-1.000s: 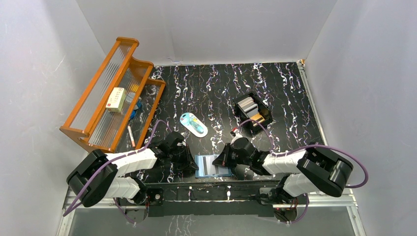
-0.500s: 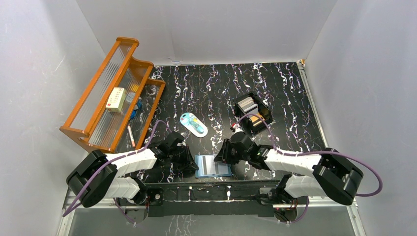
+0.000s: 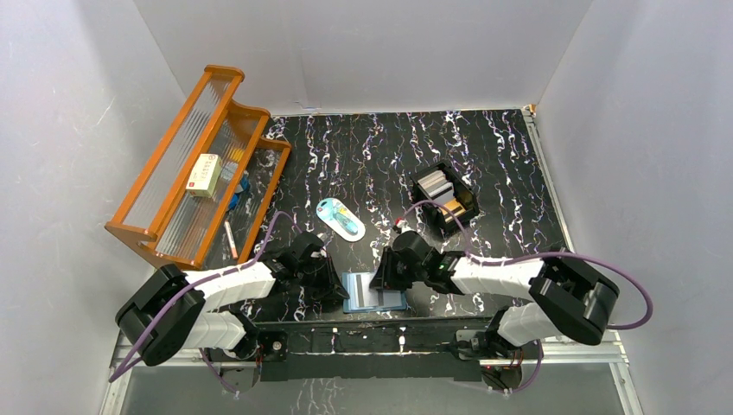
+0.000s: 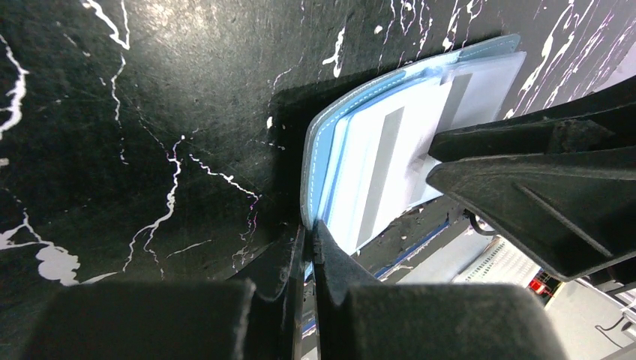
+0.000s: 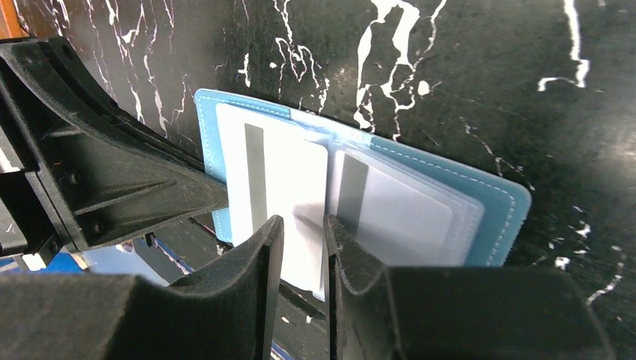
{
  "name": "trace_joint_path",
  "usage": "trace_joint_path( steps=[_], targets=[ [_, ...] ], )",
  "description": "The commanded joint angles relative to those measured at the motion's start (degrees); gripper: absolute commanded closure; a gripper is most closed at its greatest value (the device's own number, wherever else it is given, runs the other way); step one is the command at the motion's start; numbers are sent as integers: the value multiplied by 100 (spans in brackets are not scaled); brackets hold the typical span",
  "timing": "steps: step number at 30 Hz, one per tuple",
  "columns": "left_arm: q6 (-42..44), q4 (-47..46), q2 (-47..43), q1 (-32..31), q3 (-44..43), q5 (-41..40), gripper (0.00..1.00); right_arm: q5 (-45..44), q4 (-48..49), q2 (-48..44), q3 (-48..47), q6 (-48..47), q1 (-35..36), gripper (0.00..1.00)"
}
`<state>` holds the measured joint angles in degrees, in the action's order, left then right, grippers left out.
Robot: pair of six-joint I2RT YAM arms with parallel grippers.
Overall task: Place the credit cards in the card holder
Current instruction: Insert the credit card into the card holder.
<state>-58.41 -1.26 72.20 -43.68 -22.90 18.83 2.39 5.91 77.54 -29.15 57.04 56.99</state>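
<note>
Near edge of the table [image 3: 363,156]: the card holder [image 3: 374,292] lay open and flat, its long axis running left to right along the table edge. The left gripper [image 4: 308,227], jaws pressed together, pinched the holder's left rim and pinned it down. The right gripper [image 5: 302,223] hung over the middle of the holder, beside the fold. Its jaws were spread a little and nothing was seen between them but the card surface below.

Contents of the holder: two pale credit cards [image 5: 289,180], each with a grey stripe, one in the left half and one in the right. The left card appeared not fully seated, its near edge projecting past the holder's rim.

Middle of the table: a light-blue oval item [image 3: 340,217] lay far and slightly left of the holder, apart from both grippers.

Far right: a black box [image 3: 472,204], open-topped, held the rest of the cards, pale grey ones at its far end and orange-tan ones at its near end. These lay far and right of the right gripper. The right arm was judged the nearer for the next pick, with the left holding the holder steady.

Far left: a wooden rack [image 3: 186,173] carried a cream box [image 3: 206,175] and some small items too small to identify.
</note>
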Motion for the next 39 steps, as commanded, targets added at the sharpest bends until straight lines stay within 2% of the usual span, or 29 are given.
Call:
trace_joint_path(
  steps=[1, 10, 15, 20, 22, 24, 32, 35, 39],
  targets=[
    [-3, 256, -152, -18, 106, -135, 100, 11, 115, 263, -275, -43, 138, 66],
    [31, 337, -192, -13, 42, -142, 100, 124, 381, 224, -301, -74, 251, 68],
    [199, 829, -312, -18, -174, -330, 100, 31, -240, 45, -511, -501, 240, 65],
    [533, 1452, -300, 11, -482, -603, 100, 137, -850, -437, -791, -1826, 163, 61],
    [666, 1569, -258, 58, -576, -573, 100, -199, -1391, -511, -1030, -2400, 164, 61],
    [787, 1692, -235, 102, -667, -533, 100, -256, -1356, -751, -1004, -3017, 163, 61],
    [1167, 2217, -223, 447, -864, -423, 100, 682, -1179, -1762, -619, -5994, 154, 60],
    [1253, 2262, -197, 552, -882, -330, 100, 514, -1194, -1601, -532, -6592, 154, 58],
    [1295, 2139, -170, 677, -832, -123, 100, 982, -1318, -918, -581, -7267, 154, 59]
  ],
)
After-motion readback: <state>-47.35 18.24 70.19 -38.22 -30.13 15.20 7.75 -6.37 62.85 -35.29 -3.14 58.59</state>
